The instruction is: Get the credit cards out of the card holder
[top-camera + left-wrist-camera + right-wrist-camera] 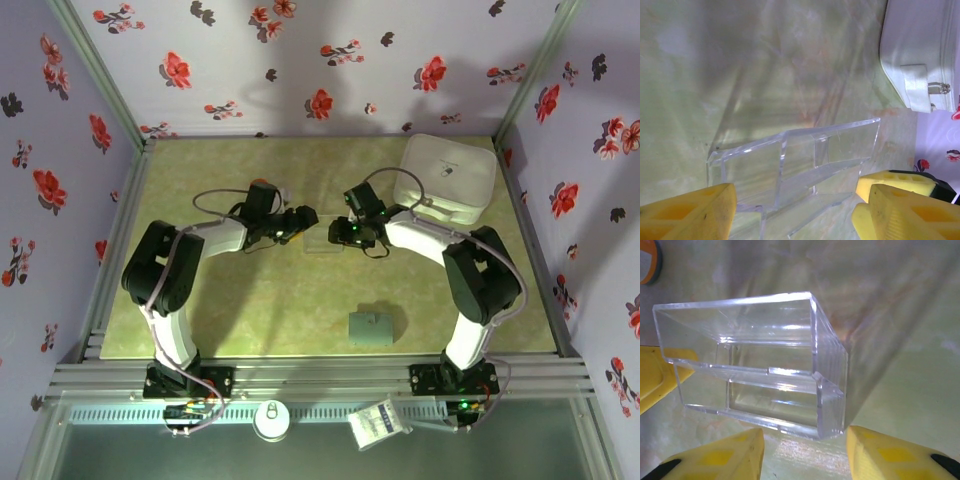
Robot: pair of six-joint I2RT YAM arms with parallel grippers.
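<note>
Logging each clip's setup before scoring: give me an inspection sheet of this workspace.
Surface: mottled green tabletop, flat.
Job's things: clear card holder between the hands.
Clutter: grey object lying near the front edge; white lidded container back right; orange-rimmed object nearby.
Hands: left hand and right hand part open, flanking the clear card holder.
Cables: cable loop over each arm's wrist.
Surroundings: floral walls; aluminium frame in front.
</note>
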